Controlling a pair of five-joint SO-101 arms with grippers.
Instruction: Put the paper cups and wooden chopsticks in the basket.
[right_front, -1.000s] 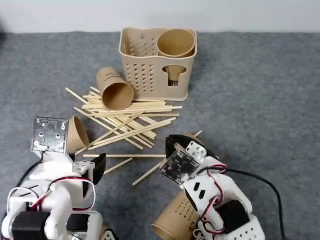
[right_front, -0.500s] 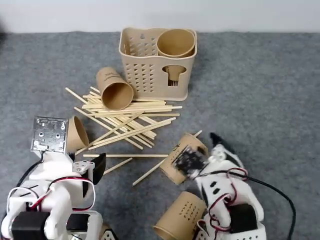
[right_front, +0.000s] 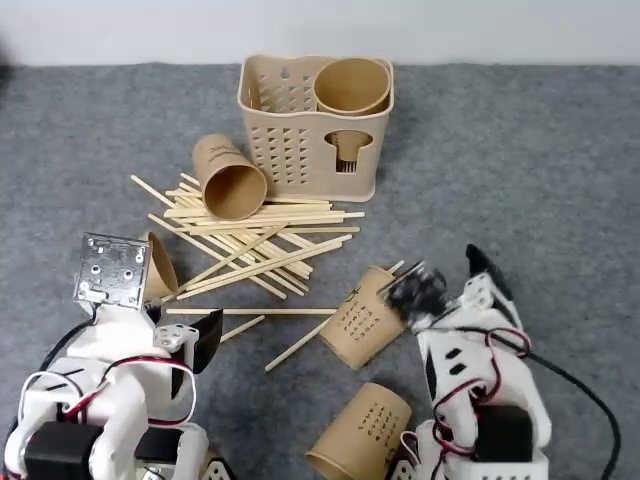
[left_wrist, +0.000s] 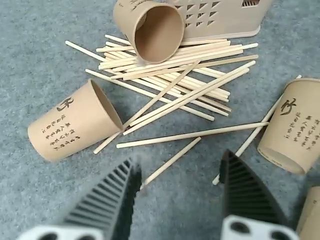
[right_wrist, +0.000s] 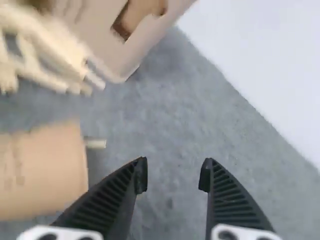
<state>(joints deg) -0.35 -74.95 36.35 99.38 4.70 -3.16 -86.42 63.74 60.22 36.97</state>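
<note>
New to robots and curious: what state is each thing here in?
left gripper: open, empty.
right gripper: open, empty.
basket: upright, one cup inside.
chopsticks: scattered, lying flat.
cup in the basket: upright, mouth up.
cup by the basket: on its side, atop chopsticks.
cup by the left gripper: on its side.
cup beside the right gripper: on its side.
nearest cup: on its side.

left gripper (left_wrist: 180, 167) and right gripper (right_wrist: 173, 170) are both partly open, holding nothing
</note>
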